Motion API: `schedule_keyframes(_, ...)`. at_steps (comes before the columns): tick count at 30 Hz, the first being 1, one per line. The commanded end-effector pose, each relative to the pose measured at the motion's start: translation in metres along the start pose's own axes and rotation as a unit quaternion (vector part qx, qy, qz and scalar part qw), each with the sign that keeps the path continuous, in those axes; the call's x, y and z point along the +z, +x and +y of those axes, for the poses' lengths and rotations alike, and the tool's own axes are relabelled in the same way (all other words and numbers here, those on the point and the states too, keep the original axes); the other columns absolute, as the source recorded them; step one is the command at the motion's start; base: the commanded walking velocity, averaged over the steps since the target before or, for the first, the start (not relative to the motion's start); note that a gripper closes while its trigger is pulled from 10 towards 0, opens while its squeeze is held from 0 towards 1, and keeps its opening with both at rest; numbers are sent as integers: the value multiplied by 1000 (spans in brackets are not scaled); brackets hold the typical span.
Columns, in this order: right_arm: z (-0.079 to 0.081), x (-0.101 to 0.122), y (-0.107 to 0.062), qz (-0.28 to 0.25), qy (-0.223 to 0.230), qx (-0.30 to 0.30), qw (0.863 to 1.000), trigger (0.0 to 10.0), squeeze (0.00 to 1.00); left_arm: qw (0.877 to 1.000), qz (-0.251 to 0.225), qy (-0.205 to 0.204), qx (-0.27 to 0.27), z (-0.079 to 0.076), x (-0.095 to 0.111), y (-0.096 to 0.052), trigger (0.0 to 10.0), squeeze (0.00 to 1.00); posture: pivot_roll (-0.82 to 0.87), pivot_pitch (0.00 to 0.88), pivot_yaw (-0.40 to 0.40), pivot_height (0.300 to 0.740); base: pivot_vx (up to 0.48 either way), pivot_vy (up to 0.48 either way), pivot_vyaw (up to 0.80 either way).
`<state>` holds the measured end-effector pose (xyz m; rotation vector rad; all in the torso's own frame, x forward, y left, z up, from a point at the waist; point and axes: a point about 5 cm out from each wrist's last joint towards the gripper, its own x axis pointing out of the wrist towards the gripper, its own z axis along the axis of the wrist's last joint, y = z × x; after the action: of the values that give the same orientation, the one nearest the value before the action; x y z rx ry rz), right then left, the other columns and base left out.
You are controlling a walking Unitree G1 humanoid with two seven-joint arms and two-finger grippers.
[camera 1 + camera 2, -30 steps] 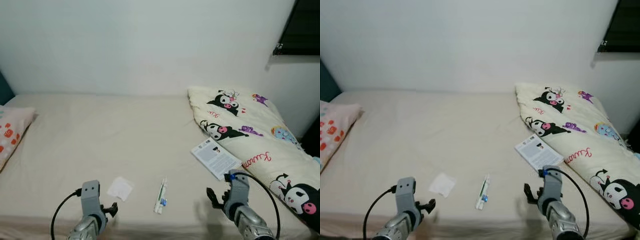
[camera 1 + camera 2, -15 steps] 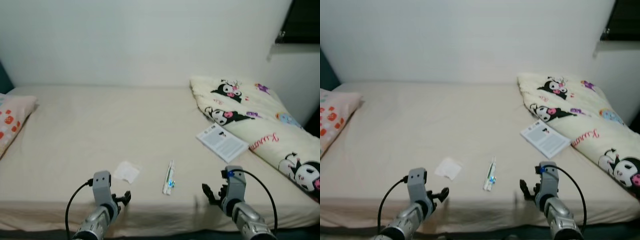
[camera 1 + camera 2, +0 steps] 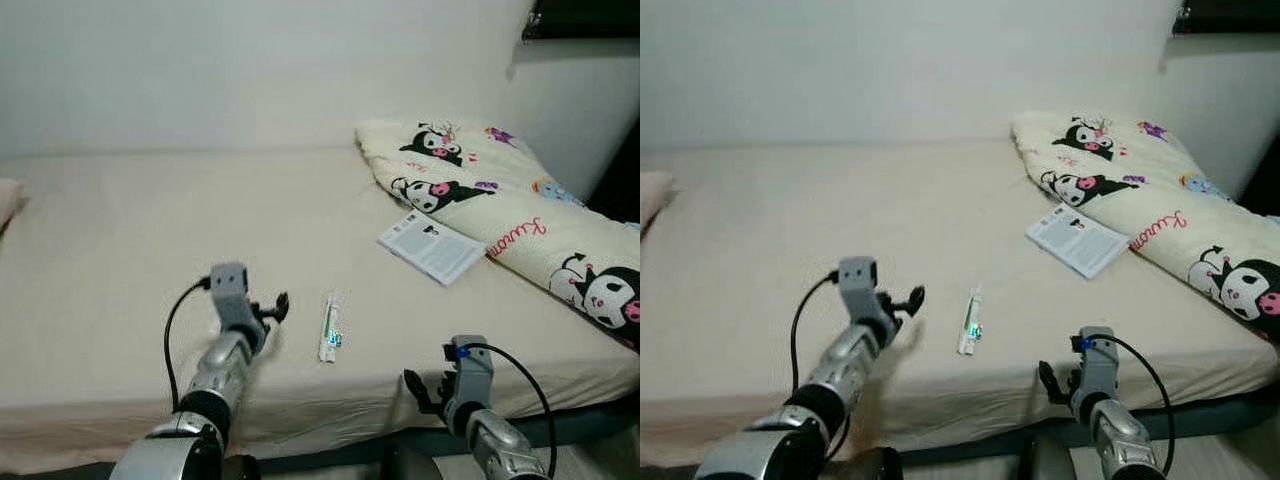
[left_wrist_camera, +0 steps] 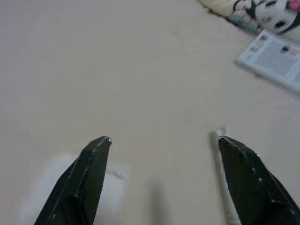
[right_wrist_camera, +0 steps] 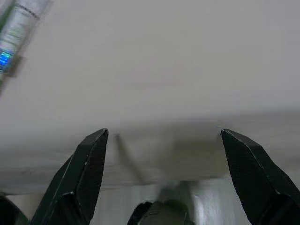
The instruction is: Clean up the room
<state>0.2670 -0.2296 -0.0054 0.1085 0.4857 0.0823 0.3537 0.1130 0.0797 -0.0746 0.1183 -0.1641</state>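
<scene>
Left gripper (image 3: 272,308) is reaching out over the bed (image 3: 120,250) with its two black fingers (image 4: 89,164) spread wide, and it is holding nothing. Under its left finger in the left wrist view a pale, blurred patch is showing; I am judging this to be a white tissue (image 4: 75,180), the piece of litter now being approached, though its edges are too soft to be sure. To do this step well, the gripper should be coming down slowly with the tissue centred between the fingers, pressing lightly into the sheet before closing, because thin paper is slipping away easily.

A wrapped toothbrush (image 3: 328,328) is lying just beside the left gripper, on its right side, apart from the fingers. A leaflet (image 3: 430,246) is resting further away, touching the edge of the cartoon quilt (image 3: 520,220).

Right gripper (image 3: 1060,385) is hanging low at the front edge of the mattress, with its fingers also wide and empty.
</scene>
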Motion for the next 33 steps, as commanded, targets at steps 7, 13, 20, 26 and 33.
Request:
schedule_keyframes(7, -4, -9, -14, -15, 2, 4, 1000, 10000, 0, 997, -5, 80, 10, 10, 5, 1, 10000, 0, -46, 0, 15, 510, 0, 0, 0)
schedule_keyframes(13, -1, 43, -32, -111, -18, 23, 993, 10000, 0, 994, 11, 86, 61, 32, 9, 2, 10000, 0, -84, 54, 3, 485, 0, 0, 0)
schedule_keyframes(20, 22, 145, -60, -254, -23, 84, 963, 10000, 0, 985, 35, 86, 146, 67, 18, 1, 10000, 0, -125, 149, 5, 460, 0, 0, 0)
schedule_keyframes(26, 49, 189, -88, -311, -30, 114, 943, 10000, 0, 960, 83, 86, 254, 114, 14, -16, 10000, 0, -142, 191, -1, 451, 0, 0, 0)
schedule_keyframes(33, 54, 175, -90, -267, -54, 112, 956, 10000, 0, 947, 114, 56, 296, 133, 1, -31, 10000, 0, -146, 200, -11, 451, 0, 0, 0)
